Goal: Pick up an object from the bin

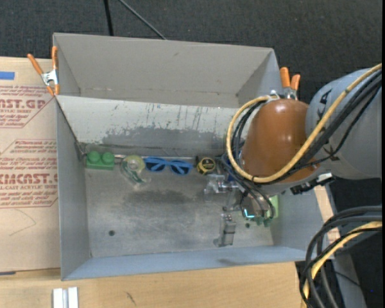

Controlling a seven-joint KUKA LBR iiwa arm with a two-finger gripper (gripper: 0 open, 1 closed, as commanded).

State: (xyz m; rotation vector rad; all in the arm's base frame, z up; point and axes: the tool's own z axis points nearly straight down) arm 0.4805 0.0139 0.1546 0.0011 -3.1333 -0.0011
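Gripper (227,233) hung low over bare floor, right of the sunglasses (167,166) and toward the near wall from them; open or closed, could not tell. Nothing seen in its grasp. Closest thing was a small green piece (271,208), further right of the sunglasses than the gripper, just beside it and half hidden under the wrist and its cables. Likely pick target, judging by nearness only. It looked like hard plastic, so probably light and stiff, maybe a bit slick, not fragile. Shape unclear, so best hold would be across whatever narrow side is exposed, and it sat near the right wall, so little room there. Orange cover (276,136) bulked above all this, right of the sunglasses. A yellow-black disc (206,165) lay just right of the sunglasses, almost touching. Sunglasses themselves were blue, thin-framed, lying flat along the foot of the far wall; light, but flexy and awkward, so the bridge would be the spot. A clear greenish thing (133,168) sat just left of the sunglasses, and a green block (99,160) further left. The rest of the bin (179,76) floor, nearer than the sunglasses, was bare.
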